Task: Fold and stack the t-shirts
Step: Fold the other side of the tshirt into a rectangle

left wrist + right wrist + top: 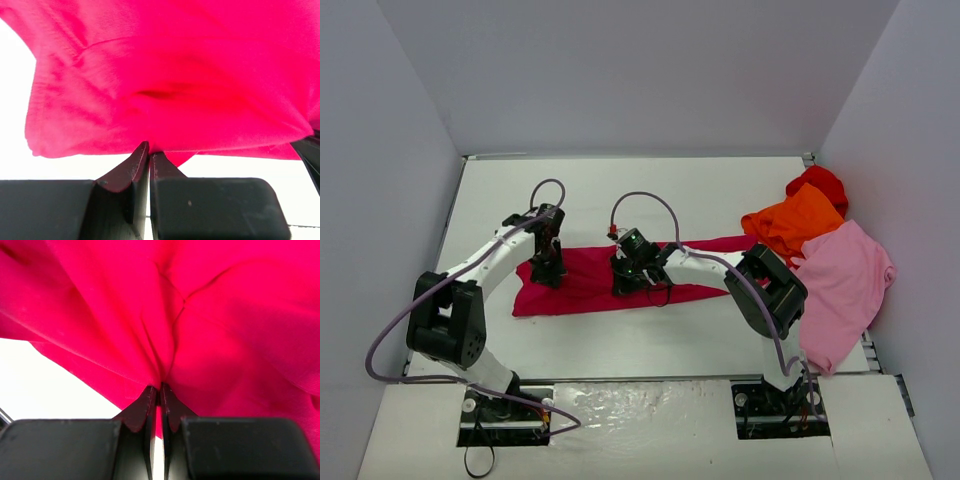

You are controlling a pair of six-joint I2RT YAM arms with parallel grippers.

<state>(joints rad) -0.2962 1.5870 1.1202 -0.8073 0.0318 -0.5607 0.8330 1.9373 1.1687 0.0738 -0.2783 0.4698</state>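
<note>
Crimson cloth fills nearly all of both wrist views. The crimson t-shirt [605, 282] lies stretched in a long band across the middle of the white table [620, 190], with both arms reaching onto it.

The left end effector [150, 151] is closed, with a small bit of the shirt's edge nipped right at its tips. From above it sits on the shirt's left end. The right end effector [160, 389] is clamped on a bunched fold. Creases fan out from the tips, and a sliver of red shows in the slit between the fingers. From above it's nearer the middle of the band.

Hard to make out:
- In the top view the wrists cover both sets of fingertips, so the grips aren't visible there.
- The wrist cameras are so close that the shirt runs off the frame. I can't tell sleeve from hem, or how many layers are caught.

The other shirts are heaped at the far right of the table:
- The orange shirt [790, 222] lies partly under the light pink shirt [842, 285].
- The bright red shirt [820, 184] pokes out behind the orange one and is mostly hidden.
- The right arm's elbow covers a bit of the pink one's left edge.
</note>
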